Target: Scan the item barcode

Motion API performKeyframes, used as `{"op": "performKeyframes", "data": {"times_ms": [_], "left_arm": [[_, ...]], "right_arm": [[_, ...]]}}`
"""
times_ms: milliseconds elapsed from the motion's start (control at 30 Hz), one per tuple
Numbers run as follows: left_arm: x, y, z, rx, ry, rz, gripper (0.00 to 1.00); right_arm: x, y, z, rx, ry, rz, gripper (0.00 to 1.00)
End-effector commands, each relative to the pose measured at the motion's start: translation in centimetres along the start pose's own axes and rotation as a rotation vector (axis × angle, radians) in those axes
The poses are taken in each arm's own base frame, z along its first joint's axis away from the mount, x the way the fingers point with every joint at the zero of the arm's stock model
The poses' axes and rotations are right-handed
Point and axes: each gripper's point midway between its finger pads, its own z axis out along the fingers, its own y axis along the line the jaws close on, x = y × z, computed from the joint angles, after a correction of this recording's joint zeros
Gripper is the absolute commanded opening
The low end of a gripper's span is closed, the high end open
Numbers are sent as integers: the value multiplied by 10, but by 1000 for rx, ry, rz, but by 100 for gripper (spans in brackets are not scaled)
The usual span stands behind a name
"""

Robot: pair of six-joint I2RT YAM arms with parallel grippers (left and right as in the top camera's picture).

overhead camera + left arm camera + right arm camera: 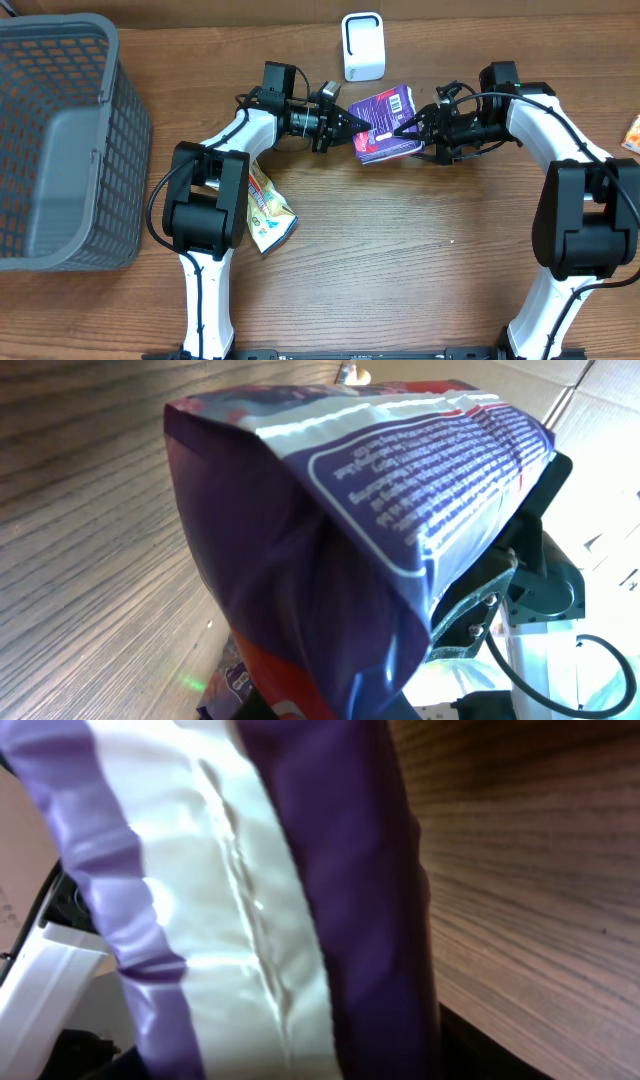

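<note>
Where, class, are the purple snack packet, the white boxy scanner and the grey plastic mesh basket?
purple snack packet (385, 120), overhead view, top face.
white boxy scanner (362, 45), overhead view, front panel.
grey plastic mesh basket (130, 170), overhead view, right wall.

1. The grey basket fills the far-left corner of the table and most of its left edge.
2. The white scanner stands at the middle of the far edge. Only a narrow strip of wood separates it from the purple packet.
3. The packet bars the middle, with the left gripper and right gripper at its two ends.
4. A snack packet lies against the left arm.
5. Between the arms, toward the near edge, the wood is bare.
6. An orange item sits at the right edge.
</note>
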Motion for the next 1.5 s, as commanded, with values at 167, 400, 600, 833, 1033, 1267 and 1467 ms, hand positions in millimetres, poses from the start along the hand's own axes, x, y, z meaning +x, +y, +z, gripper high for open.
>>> {"op": "performKeyframes", "data": {"times_ms": [167,400,600,833,1033,1267,1467], "left_arm": [[7,-5,3,28,45,-47,4],[6,-4,3,27,43,-47,4],[6,-4,3,28,42,-7,60],[7,-17,2,7,8,102,70],[14,-42,14,-104,-89,201,75],[24,-42,-36,-606,-471,243,77],[51,-49,-140,-990,-831,190,100]], "right_arm": [[-12,4,0,-2,-42,-99,66],[-13,4,0,-4,-46,-107,46],[-14,3,-1,11,-50,-106,4],[-50,-7,-39,380,-181,-136,4],[-77,11,-81,593,-310,-195,4],[-97,7,-109,751,-426,-200,4],[-125,22,-110,866,-560,-311,4]]}}
